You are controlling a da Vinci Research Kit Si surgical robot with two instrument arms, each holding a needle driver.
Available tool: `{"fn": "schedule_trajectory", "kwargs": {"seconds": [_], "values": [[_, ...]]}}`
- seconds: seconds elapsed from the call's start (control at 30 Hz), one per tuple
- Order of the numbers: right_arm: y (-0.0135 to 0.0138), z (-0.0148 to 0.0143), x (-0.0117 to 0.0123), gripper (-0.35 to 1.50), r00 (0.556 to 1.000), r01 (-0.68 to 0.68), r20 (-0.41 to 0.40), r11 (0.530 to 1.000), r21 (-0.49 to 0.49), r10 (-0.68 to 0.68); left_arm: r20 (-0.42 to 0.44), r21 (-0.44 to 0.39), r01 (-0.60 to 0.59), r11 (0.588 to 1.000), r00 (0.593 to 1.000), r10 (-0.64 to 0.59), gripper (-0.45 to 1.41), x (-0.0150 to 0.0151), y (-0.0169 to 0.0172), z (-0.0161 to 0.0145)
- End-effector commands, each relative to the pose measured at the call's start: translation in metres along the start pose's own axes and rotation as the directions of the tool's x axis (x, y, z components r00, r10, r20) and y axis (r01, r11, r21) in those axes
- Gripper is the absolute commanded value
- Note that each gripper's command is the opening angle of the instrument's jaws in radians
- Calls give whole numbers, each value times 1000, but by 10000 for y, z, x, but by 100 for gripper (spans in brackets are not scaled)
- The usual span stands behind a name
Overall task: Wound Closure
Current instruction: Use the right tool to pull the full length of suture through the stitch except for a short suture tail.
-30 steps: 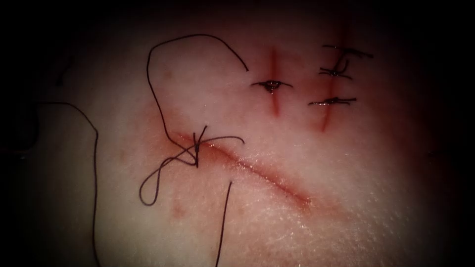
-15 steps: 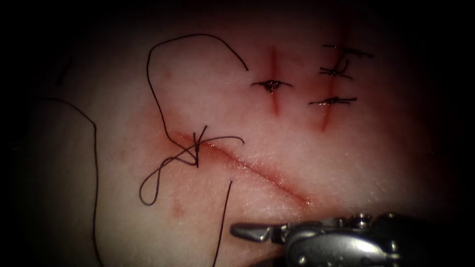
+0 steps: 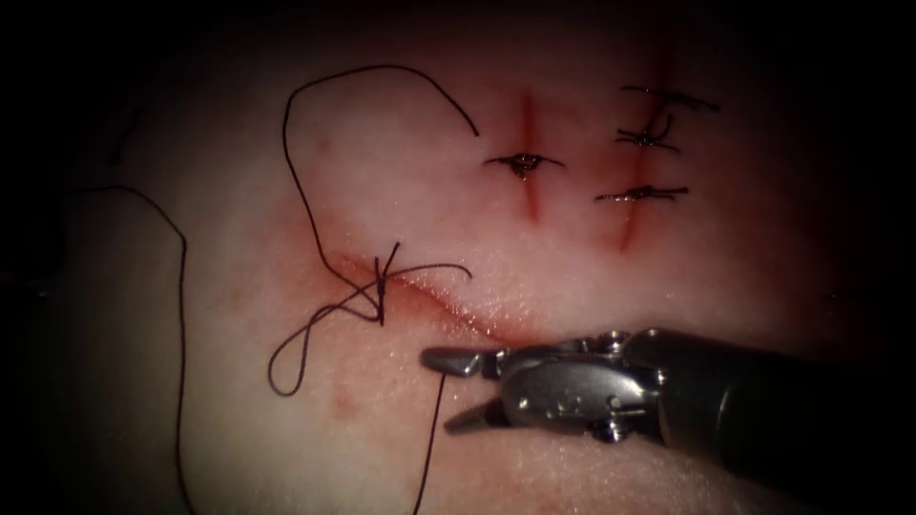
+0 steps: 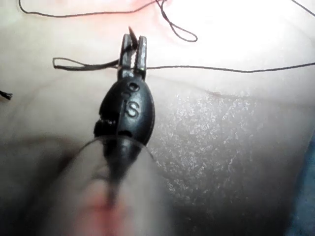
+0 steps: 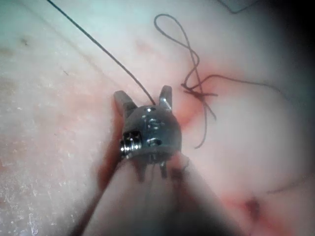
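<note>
My right tool (image 3: 453, 386) has its jaws open and holds nothing; a thread (image 3: 431, 434) end lies between them, beside the cut (image 3: 448, 305). My left tool (image 4: 134, 46) is closed on the needle. I can see the needle's tip.

Pale tissue (image 3: 668, 277) carrying the scene, a slanting cut (image 3: 448, 303) running across it, dark thread (image 3: 305, 205) lying looped on its surface, a knot (image 3: 380, 282) sitting at the cut's left end, red fluid (image 3: 401, 298) staining the cut's edges, short stitches (image 3: 641, 195) crossing smaller cuts beyond.
</note>
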Motion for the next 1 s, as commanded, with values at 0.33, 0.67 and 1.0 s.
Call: {"fn": "schedule_trajectory", "kwargs": {"seconds": [0.33, 0.67, 1.0], "values": [[-9, -9, 9, -35, 995, -39, 88, 998, -41, 43, 3, -10, -7, 1000, 1000, 7, -45, -11, 11, 3], [-94, -25, 98, -35, 999, -30, 19, 996, 89, 29, -2, -18, -11, 1000, 1000, 11, -45, -15, 14, 11], [-148, -38, 206, 5, 994, -9, -103, 982, 189, 29, 2, -22, -12, 1000, 1000, 12, -45, -15, 16, 13]]}}
